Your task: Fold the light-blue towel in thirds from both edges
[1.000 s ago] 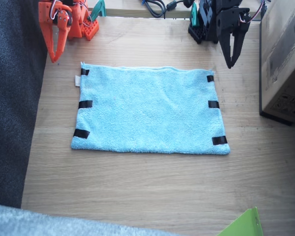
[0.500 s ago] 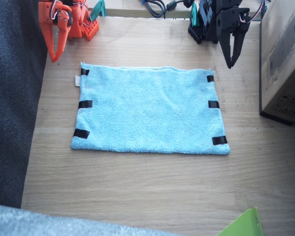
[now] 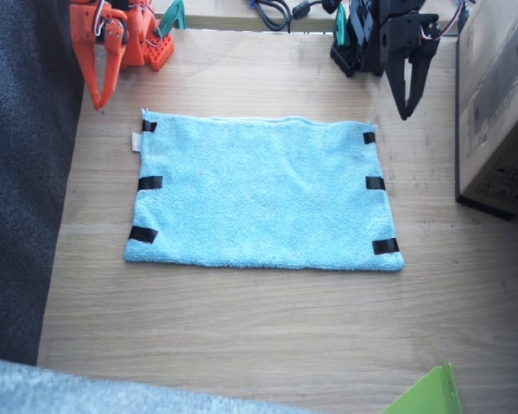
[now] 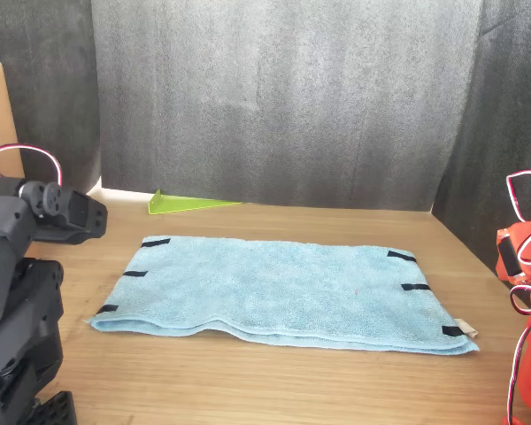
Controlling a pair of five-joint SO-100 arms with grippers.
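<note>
The light-blue towel point(image 3: 259, 194) lies flat and doubled over in the middle of the wooden table, also seen in the front view point(image 4: 279, 283). Black tape strips mark its two short edges point(image 3: 148, 183) point(image 3: 375, 183), and a small white tag point(image 3: 135, 142) sticks out at one corner. My right gripper point(image 3: 100, 102), orange, hangs tip-down just beyond that tagged corner, shut and holding nothing. The black left gripper point(image 3: 406, 110) points down just beyond the towel's other far corner, shut and holding nothing. Neither touches the towel.
A cardboard box point(image 3: 499, 103) stands beside the left arm. Dark grey cloth point(image 3: 22, 190) borders the table next to the right arm, and grey-blue fabric point(image 3: 78, 392) covers the near corner. A green sheet point(image 3: 427, 398) pokes in at the near edge. Cables point(image 3: 272, 10) lie behind the arms.
The right gripper has shifted slightly sideways towards the towel's corner. The left arm and the towel have not moved.
</note>
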